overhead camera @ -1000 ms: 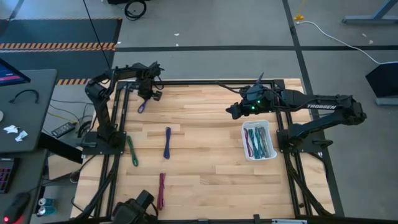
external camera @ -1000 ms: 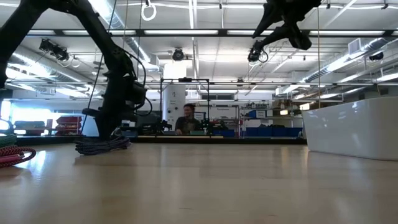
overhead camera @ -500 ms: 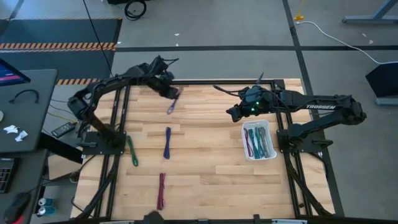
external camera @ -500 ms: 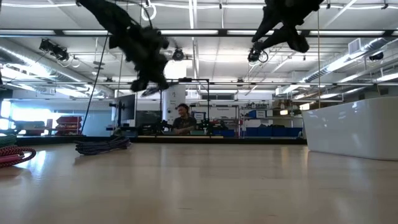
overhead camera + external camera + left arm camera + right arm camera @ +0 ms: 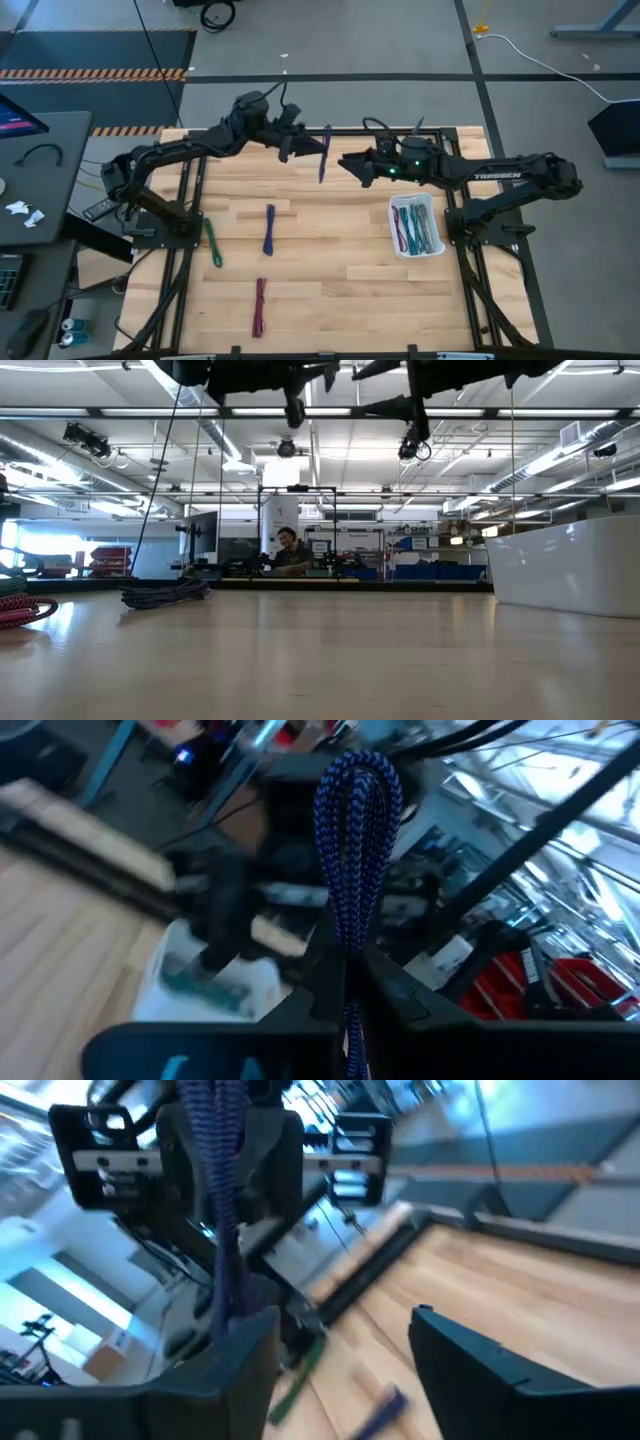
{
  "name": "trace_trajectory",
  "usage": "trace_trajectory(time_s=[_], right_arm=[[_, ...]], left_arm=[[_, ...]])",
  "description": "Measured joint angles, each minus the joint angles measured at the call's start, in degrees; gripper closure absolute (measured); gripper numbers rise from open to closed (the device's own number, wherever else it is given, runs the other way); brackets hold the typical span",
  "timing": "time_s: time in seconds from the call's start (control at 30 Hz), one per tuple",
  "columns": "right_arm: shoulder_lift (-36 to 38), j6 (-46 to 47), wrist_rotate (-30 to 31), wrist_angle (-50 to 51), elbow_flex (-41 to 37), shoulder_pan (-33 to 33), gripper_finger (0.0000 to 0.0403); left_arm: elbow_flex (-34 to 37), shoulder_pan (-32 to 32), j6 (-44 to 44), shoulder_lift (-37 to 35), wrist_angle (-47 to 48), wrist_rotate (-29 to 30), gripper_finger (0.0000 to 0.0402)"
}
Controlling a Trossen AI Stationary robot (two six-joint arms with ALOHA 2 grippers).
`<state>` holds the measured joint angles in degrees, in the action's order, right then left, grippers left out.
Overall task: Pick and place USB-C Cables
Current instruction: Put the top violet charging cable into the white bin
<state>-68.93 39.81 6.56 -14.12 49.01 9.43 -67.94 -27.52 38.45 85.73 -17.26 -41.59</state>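
Note:
My left gripper [image 5: 308, 148] is high over the table's far middle, shut on a blue-purple braided USB-C cable [image 5: 324, 153]. In the left wrist view the cable [image 5: 355, 840] rises past the gripper [image 5: 345, 960]. My right gripper [image 5: 347, 162] is open and faces it from the right. In the right wrist view the cable [image 5: 222, 1200] hangs just ahead of one finger [image 5: 250, 1355]. Another blue cable [image 5: 269, 228], a green one [image 5: 213, 241] and a maroon one [image 5: 259, 305] lie flat on the table. Several more lie in the white bin [image 5: 432, 205]. My left gripper pinches the folded cable between its two fingers, partway along its length [image 5: 345, 945], coming level from the table's left and lying across it. The looped end [image 5: 358, 775] stands out beyond the fingers. The cable is lifted clear and hangs roughly upright. My right gripper: I cannot tell whether its finger touches the cable's lower end [image 5: 235, 1295].
The white bin [image 5: 570, 565] stands at the table's right side, below the right arm. A dark frame runs around the wooden table [image 5: 330, 290]. In the low view a dark cable bundle [image 5: 165, 595] and coloured cables [image 5: 20, 607] lie at the left. A person sits far behind.
My left gripper has lifted the blue-purple cable off the table's far-left corner and carried it up and toward the right, to the far middle. The cable now hangs clear of the wood. My right gripper has moved left toward it.

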Motion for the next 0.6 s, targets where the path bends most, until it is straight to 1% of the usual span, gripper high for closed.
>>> trace_trajectory(time_s=[0.1,0.17,0.23,0.33,0.47,0.53,0.6], right_arm=[[-3.22,-1.32,-0.42,-7.98,0.0,-0.14,0.0148],[-5.3,-1.33,-0.72,-12.79,0.02,-0.24,0.0136],[-7.0,-1.73,-2.6,-16.2,0.04,-0.26,0.013],[-8.98,-2.33,-6.59,-20.65,0.04,-0.31,0.0133],[-9.52,-1.17,-13.29,-20.26,0.04,0.0,0.0145],[-8.69,-0.41,-16.47,-17.23,0.04,0.31,0.0151],[-7.5,0.09,-18.43,-13.62,0.04,0.48,0.0153]], left_arm=[[0.0,1.16,0.26,0.0,-3.22,0.64,0.0383],[0.0,1.47,1.29,0.0,-3.73,0.72,0.0381],[0.0,1.55,1.49,0.0,-3.4,0.5,0.0381],[0.0,1.58,1.52,-0.13,-3.67,-0.19,0.0382],[-0.02,1.66,1.6,-0.11,-3.43,-0.31,0.0379],[-0.02,1.59,1.54,-0.09,-3.45,0.72,0.0379],[-0.02,1.44,1.41,-0.01,-3.38,1.69,0.0381]])
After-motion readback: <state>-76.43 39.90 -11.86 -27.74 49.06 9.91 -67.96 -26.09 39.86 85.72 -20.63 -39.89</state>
